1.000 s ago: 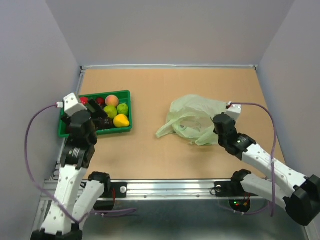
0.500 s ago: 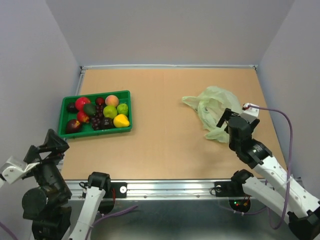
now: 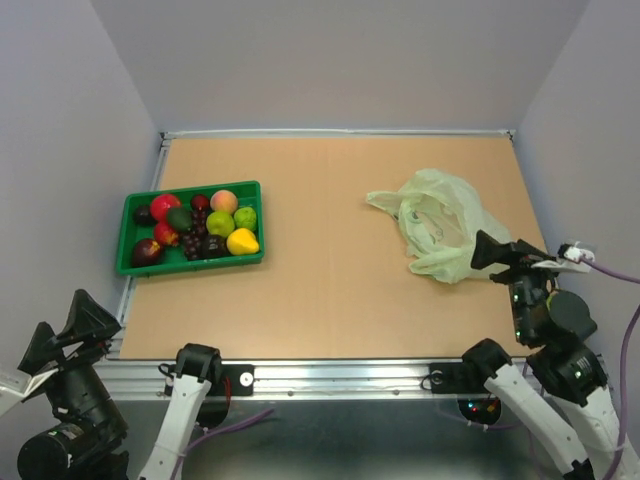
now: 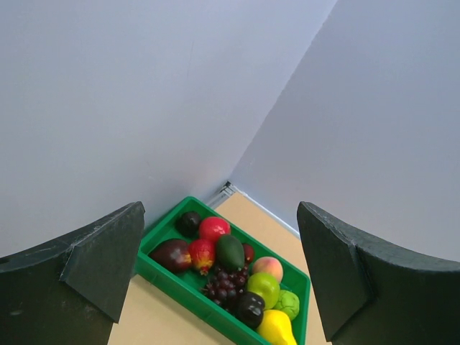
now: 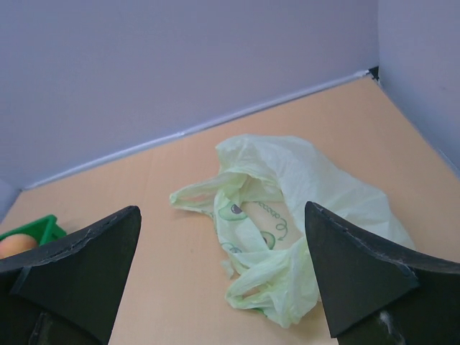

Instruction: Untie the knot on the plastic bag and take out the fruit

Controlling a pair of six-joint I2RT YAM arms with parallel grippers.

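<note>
Parking both arms clear looks like the step in hand, since the job seems done. The bag lies limp on the counter at the right of the top view, its handles loose with no tie showing. The fruit sits in the tray at the left, well apart. The left claw, lower left, and the right claw, high above the table and clear of the bag, both gape, holding nothing. The right one is already raised enough to move it, so no finger snags the film.
</note>
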